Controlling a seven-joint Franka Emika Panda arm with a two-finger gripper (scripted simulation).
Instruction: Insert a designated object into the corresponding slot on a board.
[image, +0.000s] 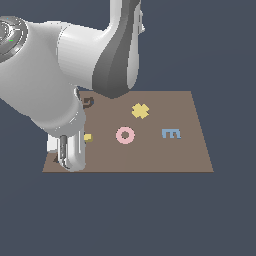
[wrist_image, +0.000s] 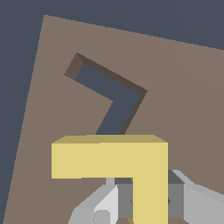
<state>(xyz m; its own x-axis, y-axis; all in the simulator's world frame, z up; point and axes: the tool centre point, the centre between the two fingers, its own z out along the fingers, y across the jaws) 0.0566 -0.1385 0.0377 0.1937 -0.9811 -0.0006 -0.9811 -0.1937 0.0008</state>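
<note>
Although the yellow L-shaped block is already clamped in the gripper — the fingers close on its lower arm in the wrist view — you are not lined up with the L-shaped slot yet. In that picture the block sits low in the centre, while the recess lies above it, toward the upper middle of the brown board, and the two shapes do not share an angle: the block's arms look square to the frame, the slot's arms run on a slant. Lower it as it is and I would expect the block to land on the slot's edge and rest on the plain surface, or tip into the recess with one arm and jam. You would need a wrist turn as well as a shift before descending. In the exterior view only a small yellow corner of the block shows at the middle left, beside the arm's bulk, so you cannot judge its height over the board from there, nor see the slot. The yellow cross piece, pink ring and blue E lie well apart toward the centre and right, so a collision with them seems unlikely. A grip on one arm alone could also let the block pivot if it catches an edge.
</note>
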